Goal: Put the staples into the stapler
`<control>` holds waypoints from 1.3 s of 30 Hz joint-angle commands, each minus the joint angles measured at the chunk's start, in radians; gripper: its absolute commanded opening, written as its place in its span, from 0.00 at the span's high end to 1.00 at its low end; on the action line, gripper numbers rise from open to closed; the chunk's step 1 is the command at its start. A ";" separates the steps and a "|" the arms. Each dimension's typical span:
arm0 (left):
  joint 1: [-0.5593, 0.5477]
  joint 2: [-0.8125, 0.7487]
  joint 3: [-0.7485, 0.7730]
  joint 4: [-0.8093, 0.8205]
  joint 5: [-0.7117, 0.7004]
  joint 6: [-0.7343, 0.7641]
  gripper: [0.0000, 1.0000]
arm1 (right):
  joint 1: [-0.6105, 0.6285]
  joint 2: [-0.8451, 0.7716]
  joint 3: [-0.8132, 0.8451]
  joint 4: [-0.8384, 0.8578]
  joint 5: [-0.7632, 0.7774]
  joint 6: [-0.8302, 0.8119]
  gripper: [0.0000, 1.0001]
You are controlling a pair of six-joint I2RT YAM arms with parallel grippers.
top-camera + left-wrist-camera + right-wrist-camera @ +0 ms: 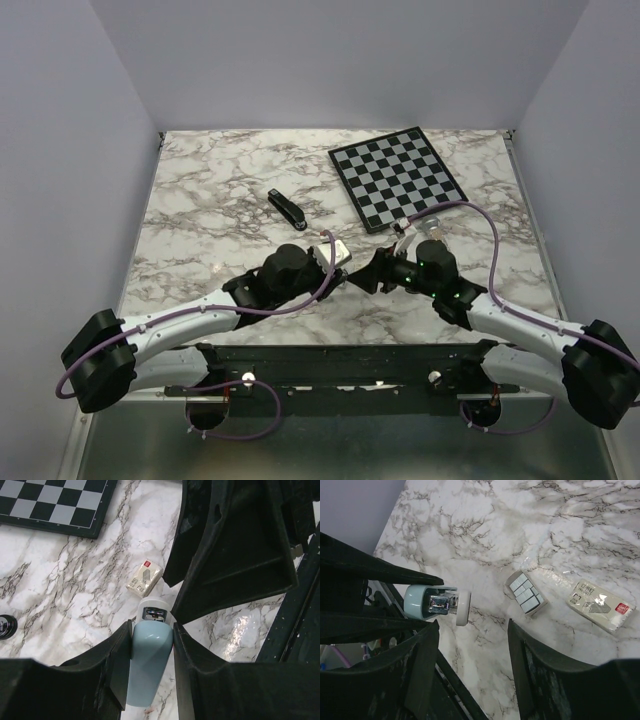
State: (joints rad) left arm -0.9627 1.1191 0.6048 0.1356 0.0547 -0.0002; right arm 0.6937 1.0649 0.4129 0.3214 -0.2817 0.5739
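2 grippers sit close together in the middle of the table [200, 190]. Your left gripper [152, 632] is squeezing a blue thing [149, 675] with a white end and a metal bit inside. It may be a small stapler, but I cannot tell. Your right gripper [472, 625] has its fingers apart with nothing between them, and the white end is just beside 1 finger. The staples [525, 592] lie in a little tray on the table, just past the right fingers, near a cream box [600, 605]. The black stapler [287, 210] lies flat farther back, well apart from both grippers, and nothing touches it. Now think about what could go wrong. If you swing the right fingers down, they could bump the blue thing or the left fingers, because they are so near. If you pinch the staples crooked, the strip could snap or slide on the smooth top. If you push the tray, the staples could spill. Go slow and come straight down.
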 commanded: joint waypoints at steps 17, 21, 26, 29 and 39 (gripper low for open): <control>-0.031 0.018 0.023 0.099 0.077 -0.067 1.00 | -0.003 0.001 0.009 -0.001 0.119 0.078 0.51; -0.051 0.034 0.047 0.072 0.060 -0.041 1.00 | -0.003 0.021 0.015 -0.016 0.127 0.087 0.52; -0.070 0.048 0.082 0.053 0.025 -0.015 1.00 | -0.003 0.040 0.023 -0.031 0.110 0.095 0.56; -0.070 0.047 0.092 0.056 -0.003 -0.009 1.00 | -0.003 0.056 0.030 -0.044 0.089 0.099 0.59; -0.071 0.085 0.121 0.101 -0.047 -0.006 1.00 | -0.003 0.075 0.058 -0.070 0.030 0.124 0.59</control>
State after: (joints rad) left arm -1.0233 1.1931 0.6720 0.1375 0.0280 -0.0116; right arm 0.6926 1.1309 0.4461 0.3027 -0.2306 0.6849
